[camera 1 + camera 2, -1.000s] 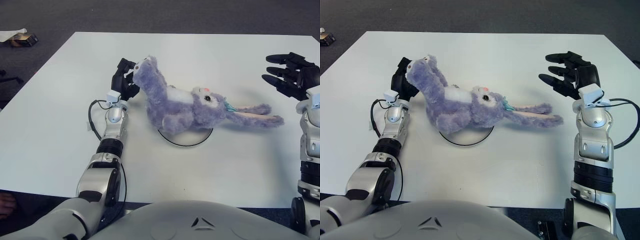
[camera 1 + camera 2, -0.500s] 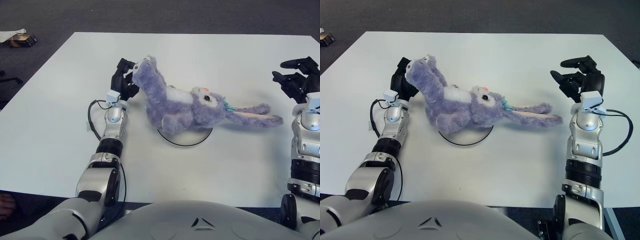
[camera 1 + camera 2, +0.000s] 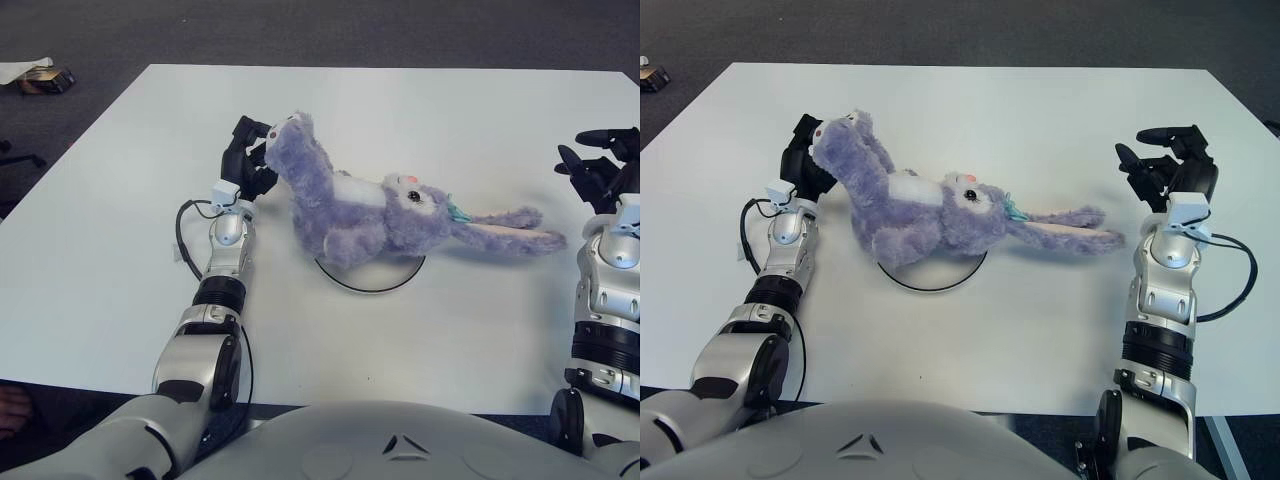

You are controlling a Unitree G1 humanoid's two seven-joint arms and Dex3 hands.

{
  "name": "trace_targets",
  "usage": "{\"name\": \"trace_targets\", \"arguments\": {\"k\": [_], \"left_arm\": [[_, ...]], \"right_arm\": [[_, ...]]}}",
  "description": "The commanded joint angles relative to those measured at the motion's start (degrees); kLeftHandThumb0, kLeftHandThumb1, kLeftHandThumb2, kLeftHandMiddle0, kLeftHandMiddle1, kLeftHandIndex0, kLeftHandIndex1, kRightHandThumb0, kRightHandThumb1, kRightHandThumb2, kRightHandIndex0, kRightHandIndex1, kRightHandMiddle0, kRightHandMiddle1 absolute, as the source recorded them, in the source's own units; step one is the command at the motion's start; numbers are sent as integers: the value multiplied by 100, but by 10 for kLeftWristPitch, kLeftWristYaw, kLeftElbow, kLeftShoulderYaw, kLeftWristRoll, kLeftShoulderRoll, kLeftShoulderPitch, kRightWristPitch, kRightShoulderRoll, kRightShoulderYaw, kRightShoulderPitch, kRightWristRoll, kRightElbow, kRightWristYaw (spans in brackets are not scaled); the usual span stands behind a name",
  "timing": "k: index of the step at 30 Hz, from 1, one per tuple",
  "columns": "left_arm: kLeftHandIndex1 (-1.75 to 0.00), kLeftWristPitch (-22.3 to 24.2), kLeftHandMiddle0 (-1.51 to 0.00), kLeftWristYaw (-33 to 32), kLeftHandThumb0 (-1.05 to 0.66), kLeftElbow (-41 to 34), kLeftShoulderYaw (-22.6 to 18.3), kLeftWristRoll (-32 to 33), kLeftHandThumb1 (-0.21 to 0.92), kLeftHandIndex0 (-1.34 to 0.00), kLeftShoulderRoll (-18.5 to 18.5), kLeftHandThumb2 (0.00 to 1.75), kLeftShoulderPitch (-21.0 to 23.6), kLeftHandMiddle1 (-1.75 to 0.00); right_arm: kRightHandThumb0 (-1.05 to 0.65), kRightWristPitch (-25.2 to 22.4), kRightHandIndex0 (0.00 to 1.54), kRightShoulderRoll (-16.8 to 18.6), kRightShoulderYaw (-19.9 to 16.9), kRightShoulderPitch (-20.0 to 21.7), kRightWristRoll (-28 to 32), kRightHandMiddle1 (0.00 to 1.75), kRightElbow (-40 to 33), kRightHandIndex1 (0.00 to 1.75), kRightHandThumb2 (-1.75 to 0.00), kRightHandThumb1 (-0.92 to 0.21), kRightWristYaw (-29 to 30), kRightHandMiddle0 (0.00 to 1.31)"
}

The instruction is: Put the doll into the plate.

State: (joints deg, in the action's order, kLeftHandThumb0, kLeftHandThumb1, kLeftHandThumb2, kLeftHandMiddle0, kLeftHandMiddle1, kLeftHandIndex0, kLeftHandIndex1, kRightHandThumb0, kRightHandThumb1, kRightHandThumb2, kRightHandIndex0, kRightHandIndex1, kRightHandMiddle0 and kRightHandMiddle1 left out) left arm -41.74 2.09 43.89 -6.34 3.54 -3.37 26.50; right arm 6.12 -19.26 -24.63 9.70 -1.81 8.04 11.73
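A purple plush rabbit doll (image 3: 372, 215) lies on its back across a white plate (image 3: 372, 281) with a dark rim at the table's middle. Its long ears (image 3: 510, 232) stretch right, past the plate onto the table. Its leg (image 3: 292, 145) sticks up to the left. My left hand (image 3: 250, 160) is shut on that leg's end. My right hand (image 3: 1167, 170) is raised at the right, apart from the doll's ears, fingers loosely curled and holding nothing.
The white table (image 3: 120, 250) spreads wide around the plate. A small dark object (image 3: 45, 78) lies on the grey carpet beyond the table's far left corner. A black cable (image 3: 182, 232) loops beside my left wrist.
My right hand has drawn back to the right, away from the doll's ears, and its spread fingers have curled in. The left hand and the doll have not moved.
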Motion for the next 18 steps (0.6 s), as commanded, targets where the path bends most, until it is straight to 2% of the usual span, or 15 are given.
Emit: {"name": "trace_targets", "arguments": {"k": [1, 12, 16, 18], "left_arm": [[-152, -11, -88, -2, -36, 43, 2, -12, 92, -43, 5, 31, -53, -175], [-152, -13, -89, -2, -36, 44, 2, -12, 92, -43, 5, 31, -53, -175], [-152, -15, -89, -1, -36, 45, 1, -11, 92, -43, 4, 31, -52, -175], [-152, -15, -89, -1, -36, 46, 1, -11, 92, -43, 4, 31, -52, -175]], "right_arm": [[0, 21, 75, 5, 0, -4, -6, 124, 50, 114, -10, -92, 14, 50], [0, 41, 74, 4, 9, 0, -7, 119, 80, 120, -10, -92, 20, 53], [-1, 21, 71, 17, 22, 8, -4, 115, 107, 125, -12, -91, 18, 55], [-1, 4, 69, 22, 27, 13, -8, 117, 115, 130, -26, -84, 27, 55]]}}
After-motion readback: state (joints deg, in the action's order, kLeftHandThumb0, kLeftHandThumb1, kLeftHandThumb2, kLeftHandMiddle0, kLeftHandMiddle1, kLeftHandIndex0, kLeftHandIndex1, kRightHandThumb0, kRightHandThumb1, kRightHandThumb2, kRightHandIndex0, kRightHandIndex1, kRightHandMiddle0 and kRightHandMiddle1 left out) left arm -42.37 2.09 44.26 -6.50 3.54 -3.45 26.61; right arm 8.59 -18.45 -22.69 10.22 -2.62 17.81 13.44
